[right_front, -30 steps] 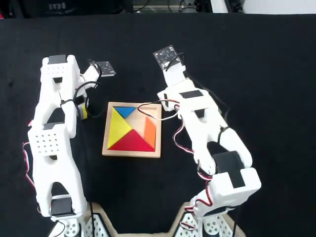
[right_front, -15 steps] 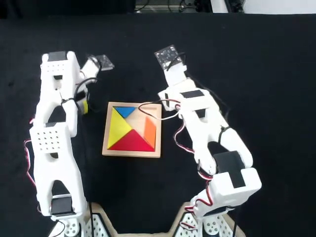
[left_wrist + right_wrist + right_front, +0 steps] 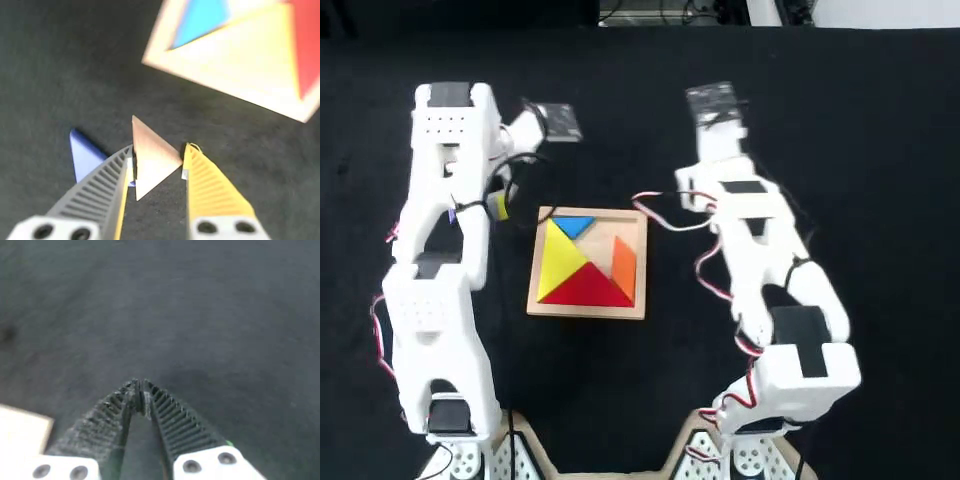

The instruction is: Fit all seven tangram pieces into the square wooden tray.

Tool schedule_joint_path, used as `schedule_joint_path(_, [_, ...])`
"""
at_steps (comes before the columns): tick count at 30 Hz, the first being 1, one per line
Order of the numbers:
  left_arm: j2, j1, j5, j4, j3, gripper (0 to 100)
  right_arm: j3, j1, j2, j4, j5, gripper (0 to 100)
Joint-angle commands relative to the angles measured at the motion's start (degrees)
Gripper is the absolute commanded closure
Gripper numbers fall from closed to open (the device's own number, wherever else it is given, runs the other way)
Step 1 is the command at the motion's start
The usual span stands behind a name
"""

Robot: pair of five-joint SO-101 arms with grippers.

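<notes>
Even overhead light; white arms (image 3: 430,300) bright on matte black cloth (image 3: 880,150); shadows faint; tray (image 3: 159,47) glares.

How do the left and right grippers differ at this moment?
The left gripper is shut on a tan triangle; the right gripper is shut on nothing. The left gripper has one grey and one yellow finger; the right gripper's fingers are both black. Both hang over the black cloth, off the wooden tray.

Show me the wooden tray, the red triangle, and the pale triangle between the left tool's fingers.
wooden tray (image 3: 586,313), high view, on its bare wooden rim.
red triangle (image 3: 585,288), high view, on the middle of its face.
pale triangle (image 3: 150,156), left wrist view, on the middle of its face.
</notes>
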Motion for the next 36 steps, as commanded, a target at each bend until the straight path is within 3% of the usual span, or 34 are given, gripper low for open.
schedule_joint_path(1, [-11.6,5.41,-8.18,0.88,7.08,97,-3.3,3.78,-0.57,-2.29,-5.54,98.7])
schedule_joint_path(7, [-21.54,18.15,-19.6,0.79,21.23,97,-3.3,5.19,-0.57,-2.64,-7.65,98.7])
schedule_joint_path(14, [-21.19,30.37,-23.91,-1.05,26.95,97,-3.3,5.19,-0.57,-2.64,-7.65,98.7])
schedule_joint_path(20, [-13.89,30.64,-22.86,-8.26,25.19,97,-3.3,4.84,-0.57,-2.73,-7.38,98.7])
schedule_joint_path(28, [-6.51,29.76,-18.73,-2.55,15.87,93,-3.38,4.84,-0.57,-2.73,-7.3,98.7])
schedule_joint_path(36, [-4.57,27.82,-15.21,-2.29,11.21,88,-3.38,5.1,-0.57,-2.73,-7.56,98.7])
